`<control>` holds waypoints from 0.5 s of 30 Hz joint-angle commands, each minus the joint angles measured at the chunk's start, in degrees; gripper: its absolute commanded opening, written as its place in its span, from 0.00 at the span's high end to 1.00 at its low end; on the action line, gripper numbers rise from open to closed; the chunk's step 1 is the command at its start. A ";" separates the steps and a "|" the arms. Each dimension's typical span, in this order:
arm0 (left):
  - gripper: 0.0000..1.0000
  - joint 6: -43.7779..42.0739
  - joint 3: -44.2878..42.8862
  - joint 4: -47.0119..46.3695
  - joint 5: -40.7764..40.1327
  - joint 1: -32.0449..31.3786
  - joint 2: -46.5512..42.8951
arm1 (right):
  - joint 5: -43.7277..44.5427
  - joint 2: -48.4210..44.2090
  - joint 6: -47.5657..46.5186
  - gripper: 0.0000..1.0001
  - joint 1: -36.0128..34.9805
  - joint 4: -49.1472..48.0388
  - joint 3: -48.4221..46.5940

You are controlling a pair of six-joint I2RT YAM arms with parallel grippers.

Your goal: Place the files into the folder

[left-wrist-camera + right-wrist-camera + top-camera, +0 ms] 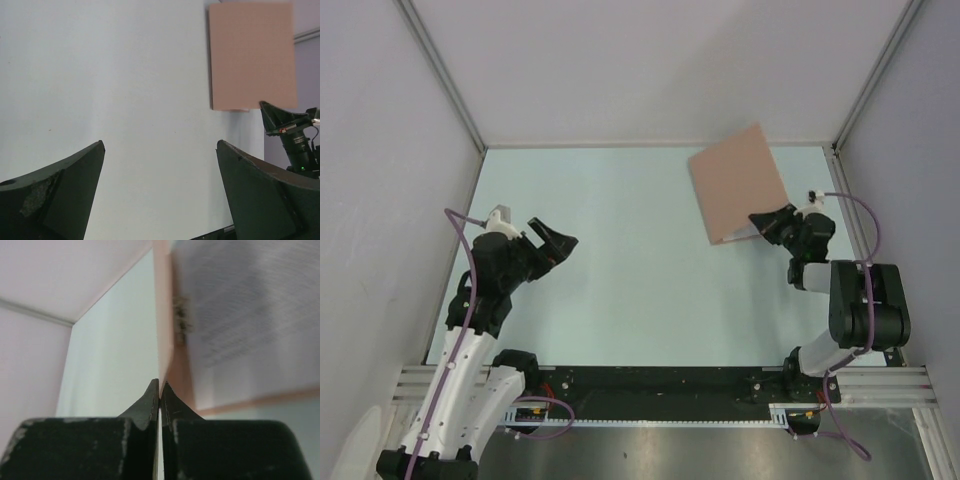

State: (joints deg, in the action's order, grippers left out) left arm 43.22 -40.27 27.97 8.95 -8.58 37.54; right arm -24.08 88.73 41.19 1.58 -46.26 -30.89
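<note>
The salmon folder (735, 180) lies at the table's far right, also seen in the left wrist view (252, 55). My right gripper (772, 220) is shut on the near edge of its top cover (162, 315) and holds it lifted; the fingertips (160, 386) pinch the thin card. Under the raised cover lies a white file with dense printed text (250, 315), resting on the folder's lower panel (260, 401). A white sliver of paper (740, 237) shows below the cover. My left gripper (555, 245) hovers open over the left of the table, holding nothing (160, 165).
The pale green table (640, 290) is walled on three sides by grey panels with metal corner posts (445, 80). A black rail (650, 385) runs along the near edge between the arm bases. The right arm's gripper (280, 120) shows in the left wrist view.
</note>
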 commanded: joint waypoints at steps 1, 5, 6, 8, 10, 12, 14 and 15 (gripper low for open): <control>0.00 -0.77 0.81 -2.39 1.68 -0.39 -0.45 | -9.85 3.73 10.57 1.00 8.41 -1.65 4.35; 0.01 -0.16 1.77 -3.70 2.56 -0.30 -0.01 | -9.41 6.97 9.09 1.00 11.77 2.22 3.22; 0.00 0.02 1.95 -4.06 3.09 -0.30 0.34 | -9.24 7.33 8.48 1.00 12.30 3.79 2.69; 0.00 0.11 2.04 -4.50 3.62 -0.30 0.69 | -7.92 7.86 5.76 1.00 13.61 6.17 1.46; 0.00 -0.07 2.04 -4.50 3.97 -0.39 1.04 | -5.82 8.39 4.26 1.00 14.58 9.78 -0.30; 0.01 0.02 2.39 -4.59 4.14 -0.39 1.04 | -4.76 9.18 1.27 1.00 16.43 14.15 -2.84; 0.00 0.02 2.91 -4.76 4.41 -0.39 0.96 | -3.61 9.71 -0.66 1.00 17.57 17.24 -4.52; 0.01 0.19 3.09 -4.94 4.67 -0.39 0.96 | -2.65 10.06 -1.98 1.00 18.27 19.08 -5.74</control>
State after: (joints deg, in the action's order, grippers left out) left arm 43.44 -38.04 25.43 11.84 -8.62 38.89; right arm -31.16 97.49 45.52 17.23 -34.76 -31.88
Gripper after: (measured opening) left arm 0.995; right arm 0.010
